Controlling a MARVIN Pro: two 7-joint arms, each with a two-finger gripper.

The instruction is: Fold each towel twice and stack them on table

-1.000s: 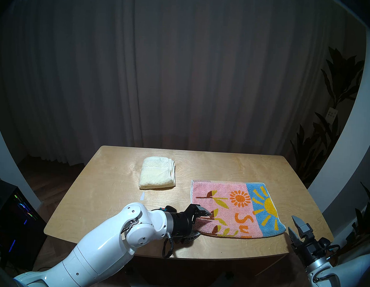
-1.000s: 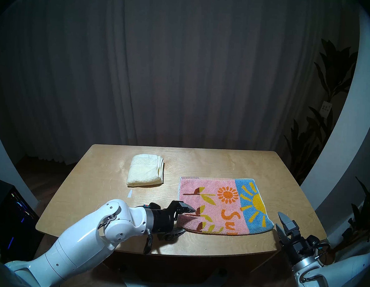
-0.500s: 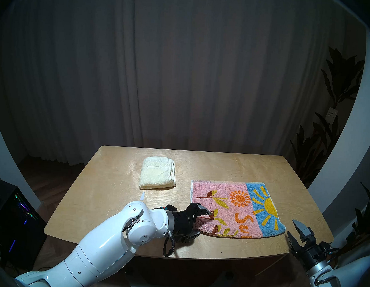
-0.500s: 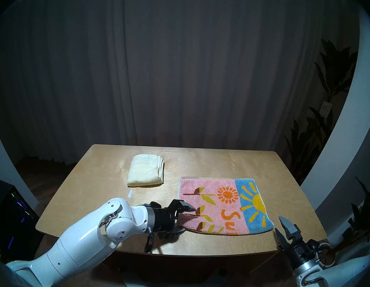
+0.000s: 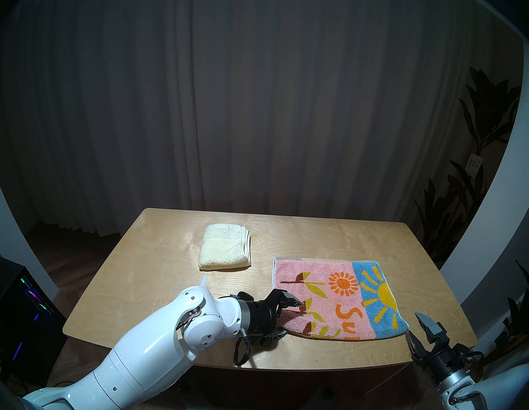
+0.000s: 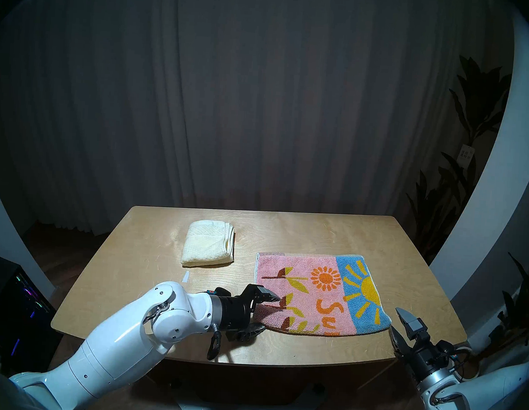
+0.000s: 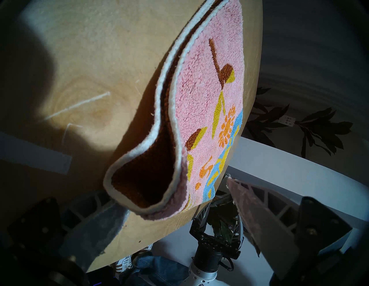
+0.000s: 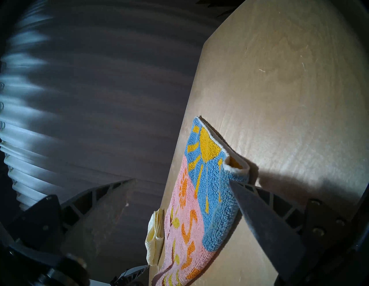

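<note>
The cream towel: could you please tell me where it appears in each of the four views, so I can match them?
Head stereo left: cream towel, folded, far left of centre on the table.
Head stereo right: same spot.
Left wrist: not in view.
Right wrist: bottom centre, seen edge-on.
Shared landmark: the sun-print towel, beside it in each of those three views.

On your table (image 5: 332, 235), the folded plain towel (image 5: 225, 247) sits far left of centre — the sun-patterned towel (image 5: 337, 300) lies nearer, to its right, a tape mark (image 5: 203, 279) near the folded one.
</note>
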